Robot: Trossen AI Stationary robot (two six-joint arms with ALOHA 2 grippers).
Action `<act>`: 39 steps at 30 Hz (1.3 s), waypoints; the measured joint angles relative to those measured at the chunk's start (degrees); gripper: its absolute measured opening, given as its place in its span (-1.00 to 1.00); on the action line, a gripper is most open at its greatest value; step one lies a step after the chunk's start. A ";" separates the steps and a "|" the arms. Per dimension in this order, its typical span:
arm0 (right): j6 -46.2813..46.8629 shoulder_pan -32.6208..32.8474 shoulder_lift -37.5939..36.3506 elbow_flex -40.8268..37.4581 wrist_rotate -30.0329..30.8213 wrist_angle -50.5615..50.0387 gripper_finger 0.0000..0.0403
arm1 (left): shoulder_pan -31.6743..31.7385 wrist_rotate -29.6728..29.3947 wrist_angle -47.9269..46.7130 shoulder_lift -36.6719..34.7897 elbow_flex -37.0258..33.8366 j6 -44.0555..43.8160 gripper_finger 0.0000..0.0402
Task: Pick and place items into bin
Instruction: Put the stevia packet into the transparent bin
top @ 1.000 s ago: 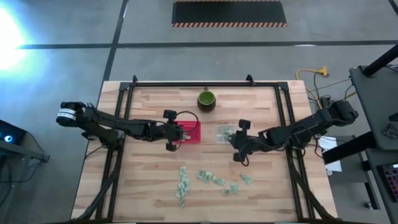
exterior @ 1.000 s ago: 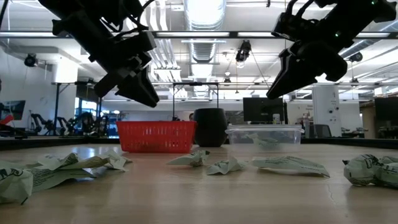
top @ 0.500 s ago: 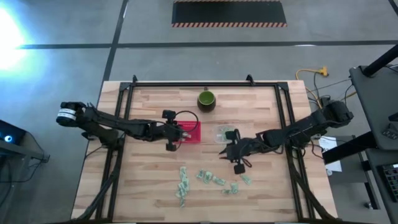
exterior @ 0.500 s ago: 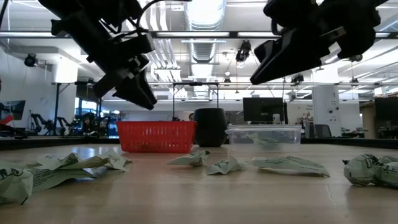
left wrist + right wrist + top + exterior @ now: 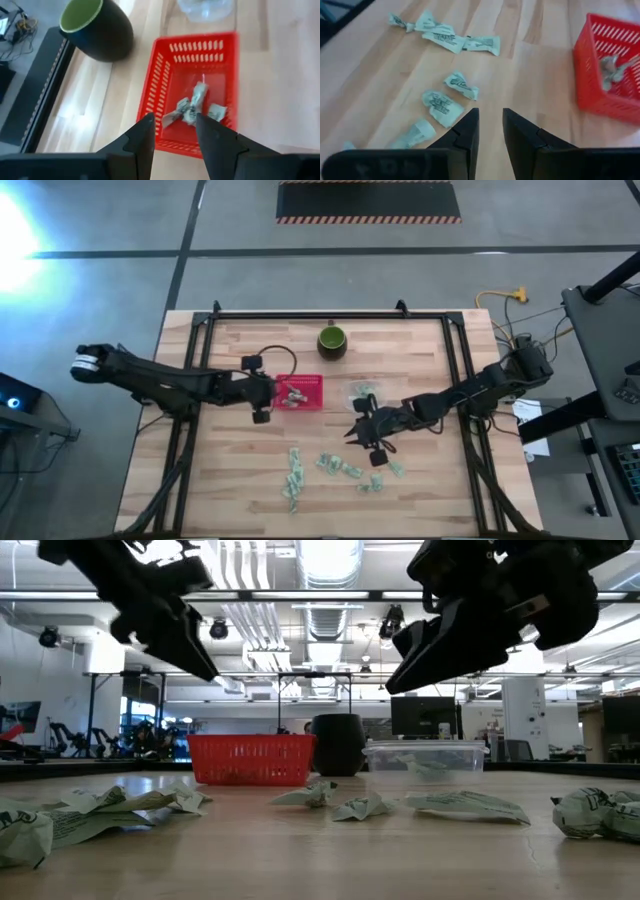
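Observation:
Several pale green-and-white wrapped pieces (image 5: 340, 469) lie flat on the near half of the wooden table; the right wrist view shows them (image 5: 461, 86) ahead of my right fingers. A few more pieces (image 5: 196, 104) lie in the red basket (image 5: 312, 404). My left gripper (image 5: 268, 391) hovers open and empty just left of the basket, which shows past its fingers (image 5: 145, 142). My right gripper (image 5: 352, 432) hangs above the table between the clear tub (image 5: 362, 396) and the scattered pieces, with its fingers a narrow gap apart and nothing between them (image 5: 490, 131).
A dark green round cup (image 5: 332, 340) stands behind the basket toward the far edge. The clear plastic tub (image 5: 425, 760) right of the basket holds some wrappers. Bare wood lies between the basket and the near pieces. A black frame rail (image 5: 330, 314) runs round the table.
My left gripper has drawn back from over the basket toward the table's left and risen. My right gripper has moved from beside the clear tub toward the near edge and leftward, nearer the scattered pieces. No piece on the table has moved.

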 joint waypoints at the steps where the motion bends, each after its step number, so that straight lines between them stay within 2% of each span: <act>1: 1.41 0.23 -0.11 0.03 -0.06 -0.65 -0.59 | -0.75 0.04 0.00 -0.87 -0.16 -0.43 -0.37; 11: 10.81 7.10 0.37 0.04 0.68 -3.16 -0.31 | -5.21 0.12 0.52 -4.41 -2.45 -0.57 -0.37; 17: 15.11 12.35 0.46 0.80 11.51 -2.88 -0.24 | -5.21 0.08 0.86 -4.47 -2.53 -0.70 -0.37; 22: 23.45 14.68 4.86 1.12 16.53 -2.08 -0.24 | -5.19 0.06 1.03 -4.47 -2.53 -0.70 -0.37; 28: 29.25 15.22 12.83 5.69 16.39 -4.06 -0.20 | -5.19 0.06 1.50 -4.45 -2.53 -0.68 -0.37; 33: 30.24 15.22 15.40 12.25 16.55 -14.22 -0.14 | -5.19 0.08 1.58 -4.43 -2.67 -0.68 -0.37; 39: 30.36 15.22 17.40 16.70 16.32 -18.54 -0.05 | -5.19 0.07 1.54 -4.43 -2.86 -0.68 -0.37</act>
